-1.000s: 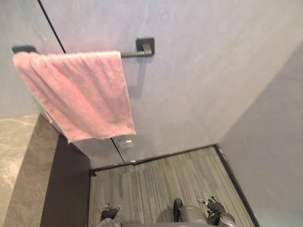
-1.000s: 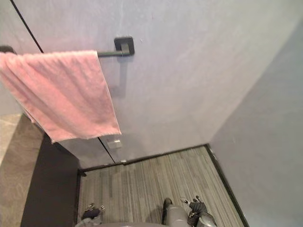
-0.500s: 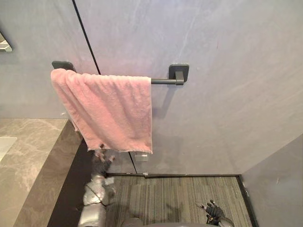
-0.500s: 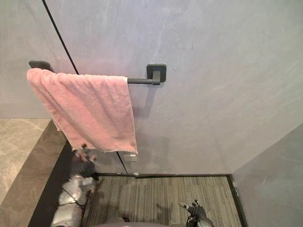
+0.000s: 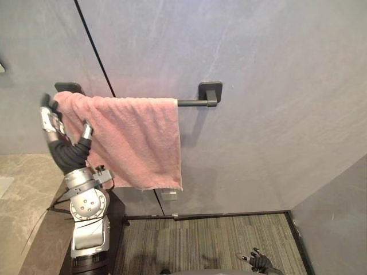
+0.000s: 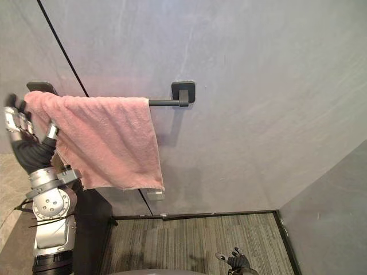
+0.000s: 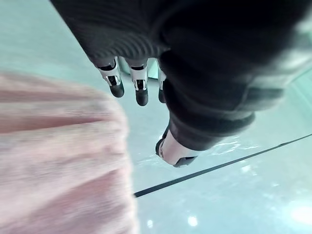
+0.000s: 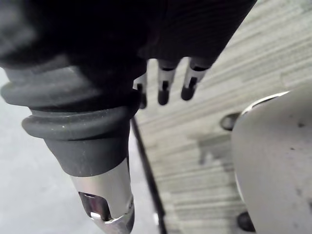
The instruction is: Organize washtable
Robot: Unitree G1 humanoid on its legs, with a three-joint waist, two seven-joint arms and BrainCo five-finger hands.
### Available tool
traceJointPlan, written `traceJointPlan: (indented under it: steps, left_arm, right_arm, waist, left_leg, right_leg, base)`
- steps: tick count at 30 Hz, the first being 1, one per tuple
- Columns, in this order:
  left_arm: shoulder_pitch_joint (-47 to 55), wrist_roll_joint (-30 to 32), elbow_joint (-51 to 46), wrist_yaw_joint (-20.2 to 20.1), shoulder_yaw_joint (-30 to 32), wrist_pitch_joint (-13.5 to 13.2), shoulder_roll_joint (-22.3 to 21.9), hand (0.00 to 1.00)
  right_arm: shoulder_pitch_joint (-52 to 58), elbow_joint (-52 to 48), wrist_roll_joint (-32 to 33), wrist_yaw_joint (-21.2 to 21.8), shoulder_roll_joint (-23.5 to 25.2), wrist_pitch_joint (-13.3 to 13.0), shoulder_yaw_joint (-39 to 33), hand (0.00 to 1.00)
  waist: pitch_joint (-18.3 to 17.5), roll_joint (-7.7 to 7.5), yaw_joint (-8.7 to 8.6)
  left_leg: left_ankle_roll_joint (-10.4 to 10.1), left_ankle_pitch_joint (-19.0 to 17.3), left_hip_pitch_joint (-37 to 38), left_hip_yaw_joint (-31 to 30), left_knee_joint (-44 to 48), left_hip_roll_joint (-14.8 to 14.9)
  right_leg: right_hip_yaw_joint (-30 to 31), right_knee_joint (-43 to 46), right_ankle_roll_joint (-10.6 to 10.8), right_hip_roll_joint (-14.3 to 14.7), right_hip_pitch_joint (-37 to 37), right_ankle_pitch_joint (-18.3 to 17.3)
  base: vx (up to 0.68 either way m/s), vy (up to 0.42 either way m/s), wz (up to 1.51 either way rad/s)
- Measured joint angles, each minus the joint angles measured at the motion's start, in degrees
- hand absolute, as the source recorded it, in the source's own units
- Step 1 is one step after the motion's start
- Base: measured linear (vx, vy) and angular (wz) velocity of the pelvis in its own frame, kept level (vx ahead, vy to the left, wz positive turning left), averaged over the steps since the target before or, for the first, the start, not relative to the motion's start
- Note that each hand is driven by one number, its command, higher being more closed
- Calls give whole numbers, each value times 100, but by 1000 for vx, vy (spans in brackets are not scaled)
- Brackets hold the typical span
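A pink towel (image 5: 133, 139) hangs over a dark wall rail (image 5: 192, 103) on the grey wall. My left hand (image 5: 59, 133) is raised at the towel's left end, fingers straight and spread, right beside the cloth and holding nothing. The left wrist view has its fingers (image 7: 117, 84) above the wall with the towel (image 7: 58, 161) next to them. My right hand (image 5: 259, 262) hangs low over the floor, fingers relaxed and empty; its fingers (image 8: 165, 90) point down at the striped floor.
A marble-look counter (image 5: 20, 189) with a dark front runs along the left. A small wall plate (image 5: 168, 195) sits under the towel. A striped grey floor (image 5: 218, 243) lies below, with a grey side wall (image 5: 338, 223) at the right.
My left arm has risen from below the towel's lower edge to its upper left end by the rail. The camera has shifted slightly. The right hand stays low.
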Motion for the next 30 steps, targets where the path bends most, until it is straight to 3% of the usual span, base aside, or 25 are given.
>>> traceJointPlan:
  steps: [8,17,21,26,30]
  left_arm:
    - [160,147,-225,786,448,23,-670,0]
    - [171,123,-180,810,876,148,-667,0]
    - [101,-122,711,584,934,308,85,0]
    - [-278,-774,2298,-69,1027,426,1340,0]
    - [-568,-1354,3051,-532,1016,466,2015,0]
  right_arm:
    - [-19,115,-23,-29,-9,-52,-18,0]
    - [-12,111,-183,-34,-11,-46,-12,0]
    - [-5,91,-184,-5,-37,-15,6,0]
    - [68,-109,-185,27,-64,90,140,0]
    - [89,-126,-177,138,-123,117,248,0]
  waist:
    - [-14,13,21]
    - [-43,5,72]
    - [-51,9,153]
    - [-50,-27,156]
    - [-35,-93,156]
  left_leg:
    - [-1,-2,-6,-11,-38,9]
    - [-1,-2,-7,-17,-41,12]
    - [-2,-1,2,-12,-48,24]
    - [-1,-1,5,-18,-50,15]
    - [-2,-1,-101,-49,-50,8]
  right_leg:
    - [55,12,2,15,24,-3]
    - [55,9,2,20,31,-3]
    - [52,5,0,36,30,-3]
    - [46,-45,-2,34,15,-3]
    - [10,-173,-22,41,-8,17]
  base:
    - [-47,-8,-1]
    - [0,0,0]
    - [0,0,0]
    - [0,0,0]
    - [12,-4,4]
